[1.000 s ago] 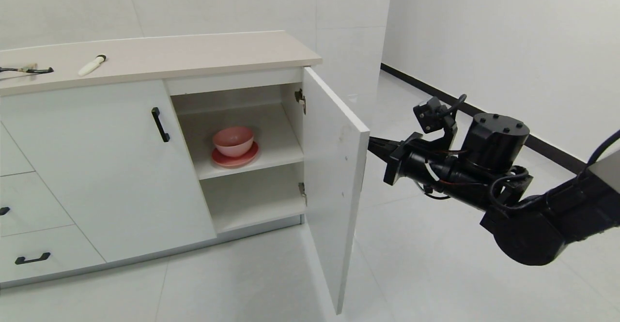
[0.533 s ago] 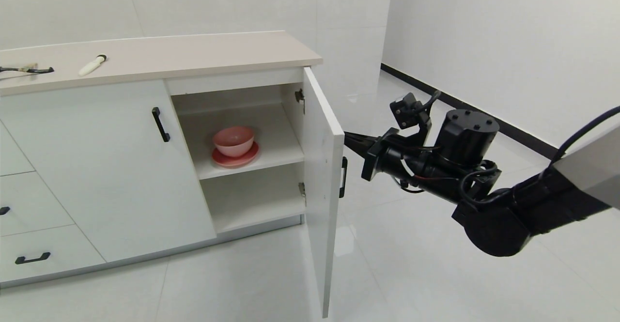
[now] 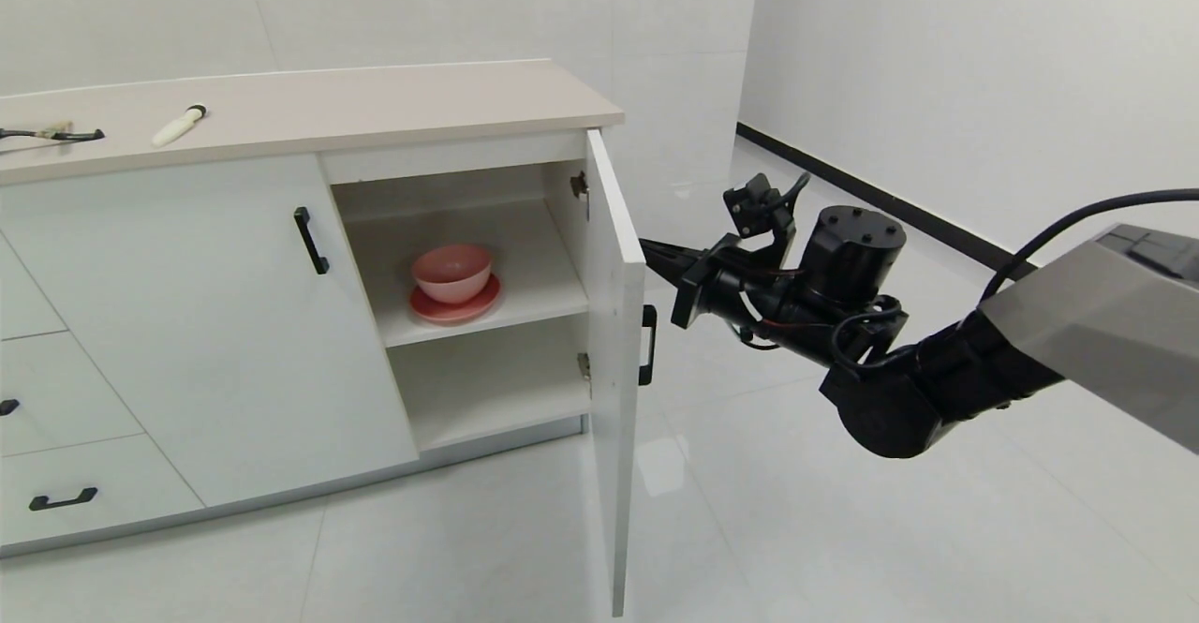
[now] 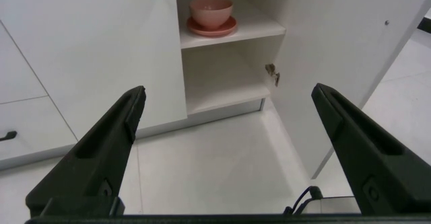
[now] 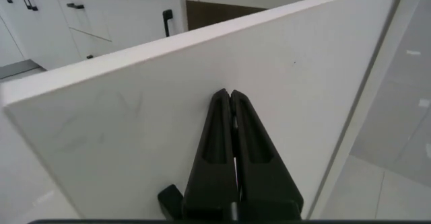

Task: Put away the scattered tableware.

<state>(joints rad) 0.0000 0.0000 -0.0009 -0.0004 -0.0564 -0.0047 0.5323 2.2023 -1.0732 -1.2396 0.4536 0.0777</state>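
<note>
Bowl sits upright, mouth up, on plate.

bowl on plate on upper shelf, left of the open door

Head, L-wrist cams: same shelf

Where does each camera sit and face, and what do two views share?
Head view: from the head, down at the white cabinet; right gripper at its open door.
Left wrist view: facing the shelves past the open left gripper.
Right wrist view: close on the door's outer face, shut gripper against it.
Shared by head and left wrist: the round pink bowl.
</note>
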